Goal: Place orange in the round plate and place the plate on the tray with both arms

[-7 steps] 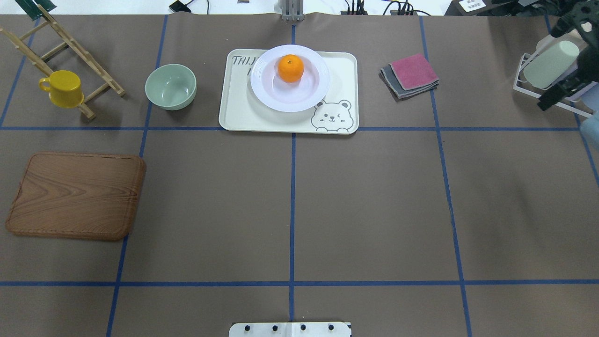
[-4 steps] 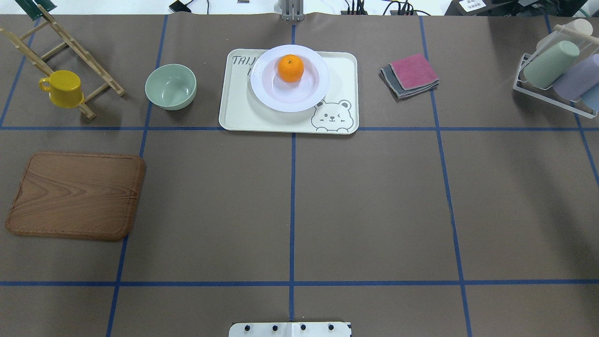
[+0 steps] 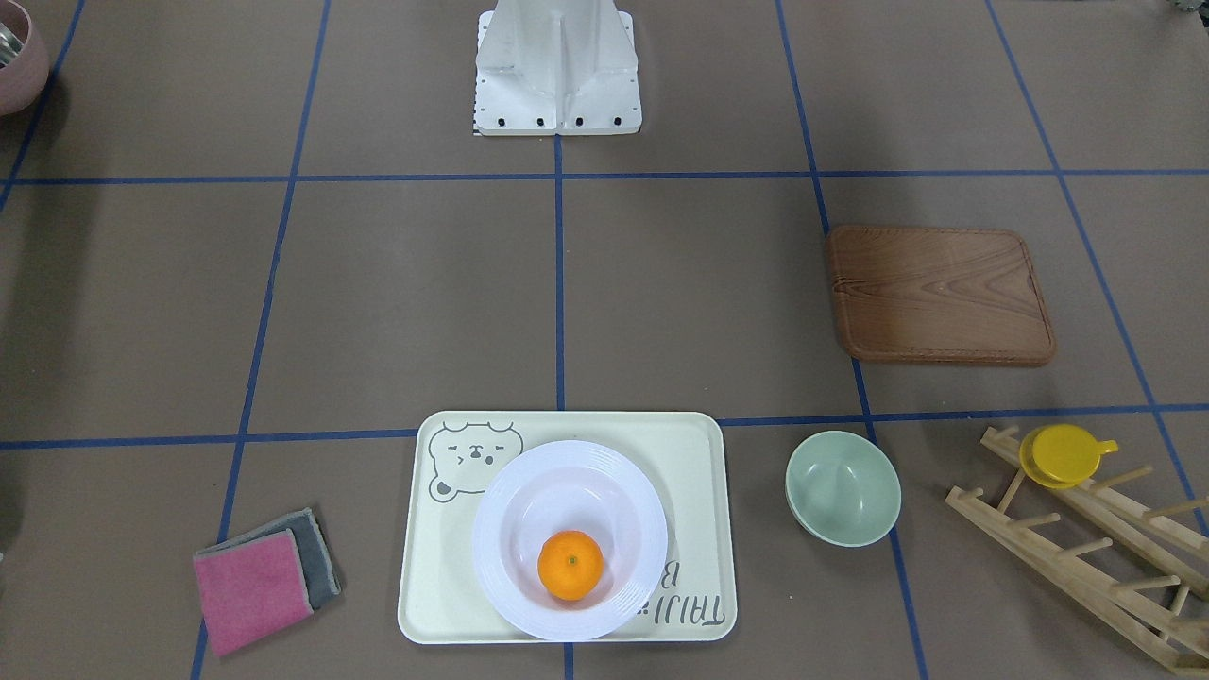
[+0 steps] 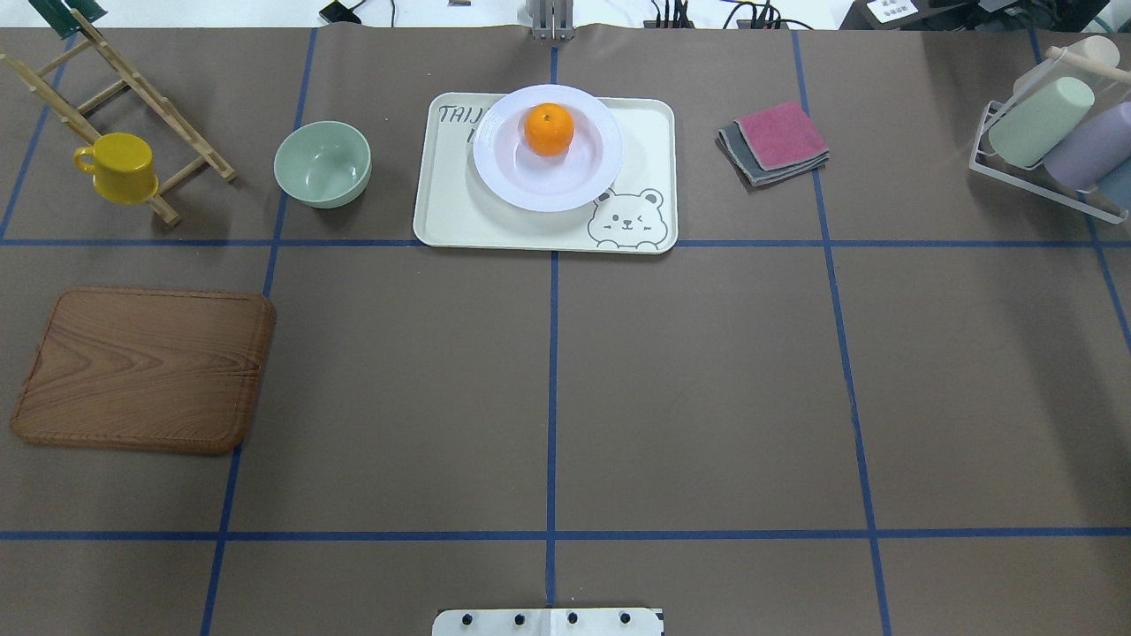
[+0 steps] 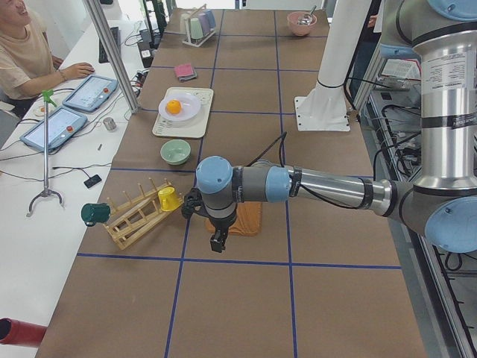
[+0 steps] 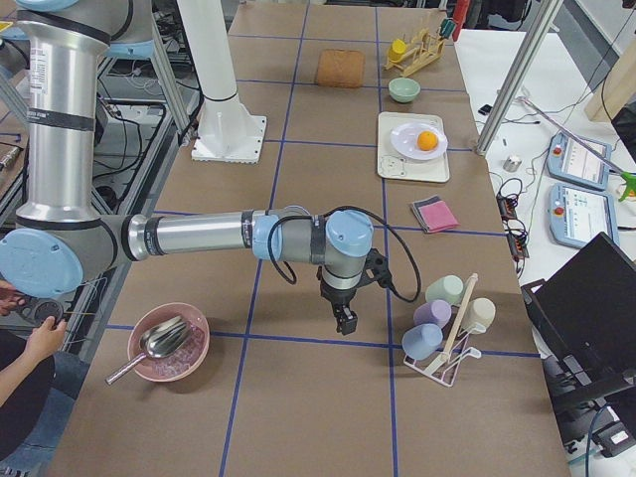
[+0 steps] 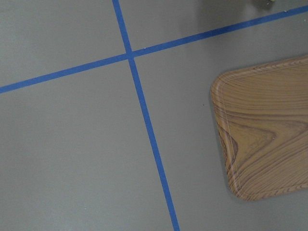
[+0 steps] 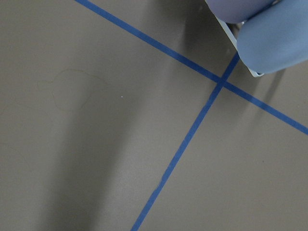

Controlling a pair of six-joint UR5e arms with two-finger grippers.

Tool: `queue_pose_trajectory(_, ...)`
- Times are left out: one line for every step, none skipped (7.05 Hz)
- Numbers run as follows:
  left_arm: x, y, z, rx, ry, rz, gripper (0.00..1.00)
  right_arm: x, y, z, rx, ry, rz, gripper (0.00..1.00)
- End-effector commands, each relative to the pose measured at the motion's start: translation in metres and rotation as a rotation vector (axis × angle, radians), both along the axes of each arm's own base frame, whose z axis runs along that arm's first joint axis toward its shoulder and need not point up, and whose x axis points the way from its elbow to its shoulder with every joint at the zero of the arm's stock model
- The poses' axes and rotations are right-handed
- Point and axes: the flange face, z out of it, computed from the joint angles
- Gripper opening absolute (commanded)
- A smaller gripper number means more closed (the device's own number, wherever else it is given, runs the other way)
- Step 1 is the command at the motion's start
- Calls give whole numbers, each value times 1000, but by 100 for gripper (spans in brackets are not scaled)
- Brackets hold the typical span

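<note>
- The left arm (image 5: 313, 185) stretches out level over the table's left end. Its wrist is turned down, so the left gripper (image 5: 218, 242) points at the surface just beside a corner of the wooden board (image 4: 141, 367).
- The left gripper shows only in the side view, so I cannot tell whether its fingers are spread or closed.
- The right arm (image 6: 199, 237) reaches out level over the opposite end. The right gripper (image 6: 345, 320) hangs pointing down near the cup rack (image 6: 447, 323) with its pastel cups, and its fingers cannot be judged either.
- Both grippers are well apart from the tray (image 4: 451, 212).
- The orange (image 4: 549, 129) is bright and round, with a small stem dimple on top. It sits in the sunken centre of the round plate (image 4: 504, 168).
- The round plate is glossy white with a ribbed rim. It rests on the cream tray, covering part of the grey lettering, with the bear drawing beside it.
- The table (image 4: 689, 380) is covered in brown paper with a grid of blue tape.
- A pale green bowl (image 4: 322, 164) stands just beside the tray, and a yellow cup (image 4: 122, 166) hangs on a wooden rack (image 4: 132, 84).
- Folded pink and grey cloths (image 4: 778, 134) lie on the tray's other side.
- A pink bowl with a spoon (image 6: 167, 343) sits near the right arm.
- A person (image 5: 22, 52) sits at a white side bench with tablets.
</note>
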Motion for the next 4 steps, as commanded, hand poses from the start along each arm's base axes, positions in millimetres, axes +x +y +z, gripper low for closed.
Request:
queue_pose_trajectory(1,11,7,-12,-1,7,99,19,10,6,-36,0,70,100)
queue_pose_trajectory(1,11,7,-11,0,7,99,19,9,5,-36,2,76,100)
queue_pose_trajectory(1,11,7,-13,0,3,99,19,8,5,-36,2,76,100)
queue_pose_trajectory(1,11,10,-21,-2,3,99,19,6,2,-26,2,76,100)
